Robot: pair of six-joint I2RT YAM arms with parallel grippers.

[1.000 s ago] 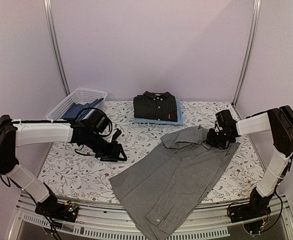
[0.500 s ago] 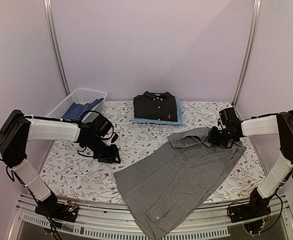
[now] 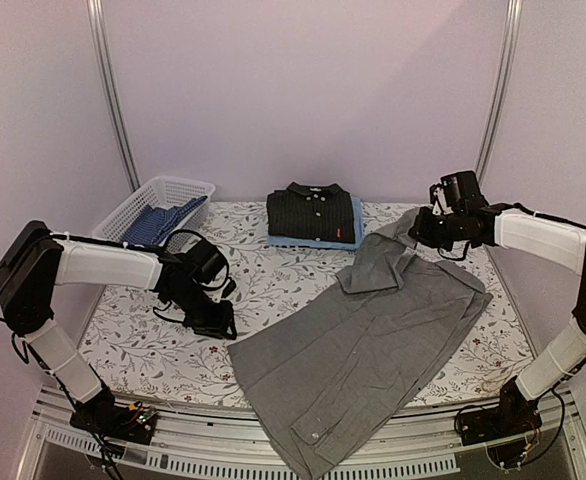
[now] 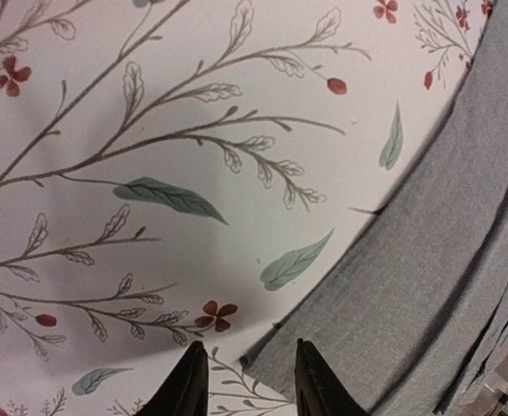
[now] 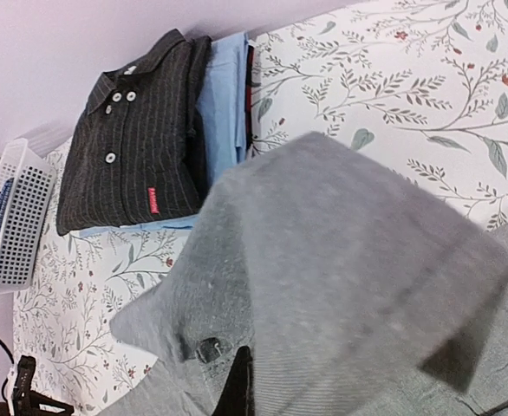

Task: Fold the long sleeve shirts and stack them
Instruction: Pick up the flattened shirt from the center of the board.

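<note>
A grey long sleeve shirt [image 3: 363,340] lies spread across the floral table, its hem hanging over the near edge. My right gripper [image 3: 425,230] is shut on cloth near its collar [image 5: 341,260] and holds that part lifted above the table. My left gripper [image 3: 221,325] is low at the shirt's left corner. In the left wrist view its jaws [image 4: 247,381] stand open on either side of that corner [image 4: 258,357]. A folded black shirt [image 3: 313,212] with pale buttons and a red tag rests on a folded light blue shirt [image 3: 357,236] at the back centre.
A white lattice basket [image 3: 158,205] holding blue patterned cloth sits at the back left. The floral tablecloth [image 3: 273,280] shows between my left arm and the stack. Metal frame posts [image 3: 113,100] rise at both back corners.
My right gripper has lifted the collar end up and back toward the right corner, dragging the shirt rightward. My left gripper has slid to the shirt's left corner and its jaws have narrowed.
</note>
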